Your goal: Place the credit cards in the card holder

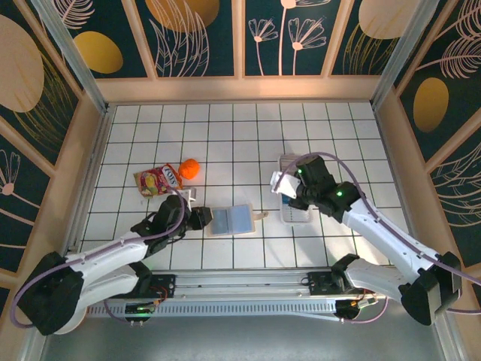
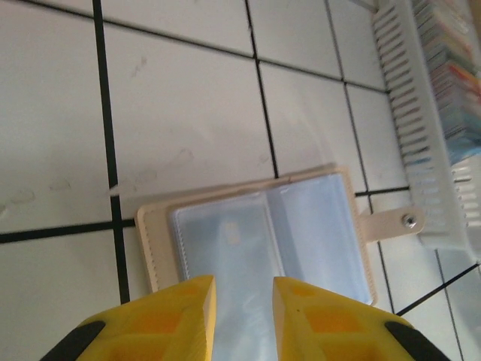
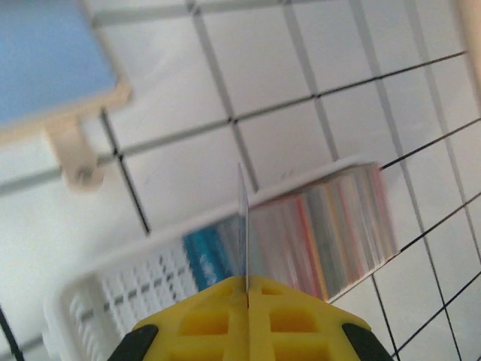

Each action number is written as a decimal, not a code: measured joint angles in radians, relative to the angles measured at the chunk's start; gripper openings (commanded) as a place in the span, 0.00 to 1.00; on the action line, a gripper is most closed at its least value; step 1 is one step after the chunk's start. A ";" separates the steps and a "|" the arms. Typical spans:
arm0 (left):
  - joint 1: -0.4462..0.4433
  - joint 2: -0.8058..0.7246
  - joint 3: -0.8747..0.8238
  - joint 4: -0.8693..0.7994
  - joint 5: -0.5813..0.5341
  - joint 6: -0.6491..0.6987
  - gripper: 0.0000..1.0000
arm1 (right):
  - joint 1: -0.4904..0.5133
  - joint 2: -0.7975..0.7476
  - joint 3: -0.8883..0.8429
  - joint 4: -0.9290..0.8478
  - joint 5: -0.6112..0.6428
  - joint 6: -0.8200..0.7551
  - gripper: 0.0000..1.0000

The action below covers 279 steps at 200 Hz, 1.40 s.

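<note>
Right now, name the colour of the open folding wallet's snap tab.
The snap tab of the card holder is beige; left wrist view shows it best.

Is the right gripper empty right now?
No: the right gripper is shut on a card, seen edge-on in front of the white tray.

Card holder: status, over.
Left gripper slightly open at edge of card holder, which lies open. Right gripper shut on one credit card, above white tray. Nothing between tray and holder.
</note>
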 measured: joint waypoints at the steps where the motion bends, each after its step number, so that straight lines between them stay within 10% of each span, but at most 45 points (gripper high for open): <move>1: 0.000 -0.003 0.000 0.000 -0.001 0.000 0.26 | 0.001 0.001 0.005 0.004 -0.001 0.019 0.00; 57: 0.000 -0.119 -0.018 -0.041 -0.048 -0.059 0.17 | -0.023 0.084 0.157 0.054 -0.065 0.700 0.00; 125: 0.000 -0.167 -0.091 -0.043 -0.015 -0.154 0.16 | -0.047 0.095 -0.065 0.306 -0.391 1.324 0.00; 179: 0.000 -0.135 -0.095 -0.044 0.009 -0.181 0.15 | 0.143 0.188 -0.175 0.532 -0.412 1.509 0.00; 279: 0.000 -0.012 -0.084 -0.039 0.040 -0.180 0.05 | 0.197 0.408 -0.217 0.675 -0.380 1.608 0.00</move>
